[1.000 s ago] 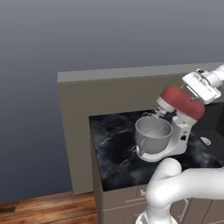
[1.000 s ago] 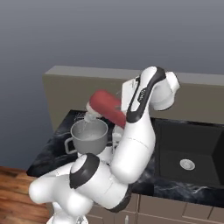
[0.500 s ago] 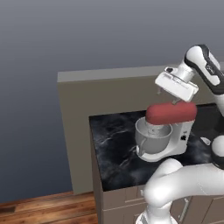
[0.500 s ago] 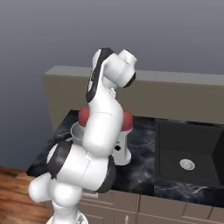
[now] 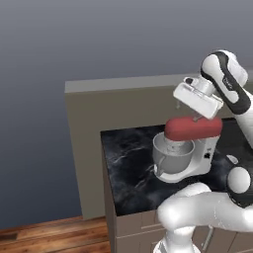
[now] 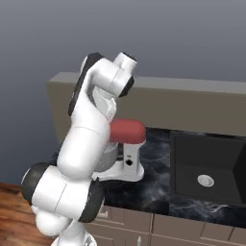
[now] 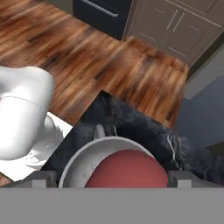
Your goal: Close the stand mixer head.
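Stand mixer head (image 5: 192, 128) lowered over mixing bowl (image 5: 173, 157); pincer (image 5: 189, 110) above, apart

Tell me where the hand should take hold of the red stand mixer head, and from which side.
Grip the rounded oblong red stand mixer head across its narrow width, near the front end above the silver-grey mixing bowl, coming from above. It lies level, and the hand hovers over its bare top.
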